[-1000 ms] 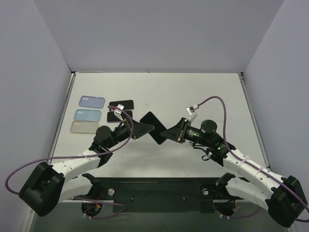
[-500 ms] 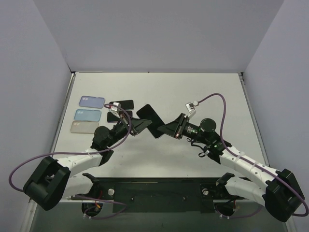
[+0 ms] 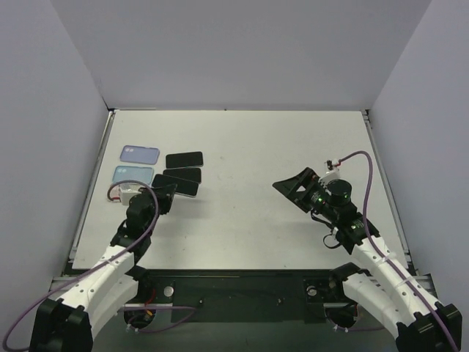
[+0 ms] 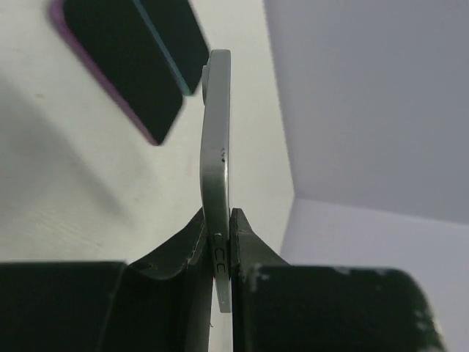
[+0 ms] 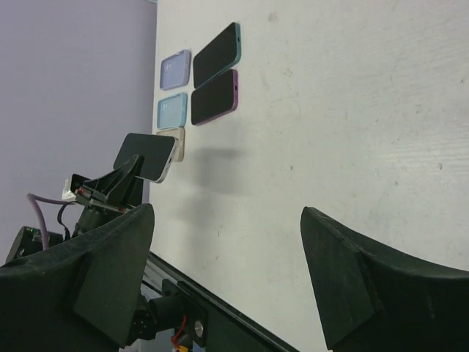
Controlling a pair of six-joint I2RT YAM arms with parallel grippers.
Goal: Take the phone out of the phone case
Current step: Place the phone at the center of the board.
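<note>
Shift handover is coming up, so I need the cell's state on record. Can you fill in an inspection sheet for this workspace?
Surface: white table, no spills seen.
Job's things: phone gripped edge-on, lifted; purple case, blue case flat at left.
Clutter: far phone, near phone flat beside cases.
Grippers: left gripper shut on phone; right gripper open, empty.
Cables: left cable, right cable loop above arms.
Surroundings: plain walls; nothing else seen.

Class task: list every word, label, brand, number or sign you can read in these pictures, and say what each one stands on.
None can be read.
The phone in the left gripper shows only its plain edge.
The purple case and the blue case show no print.
</note>
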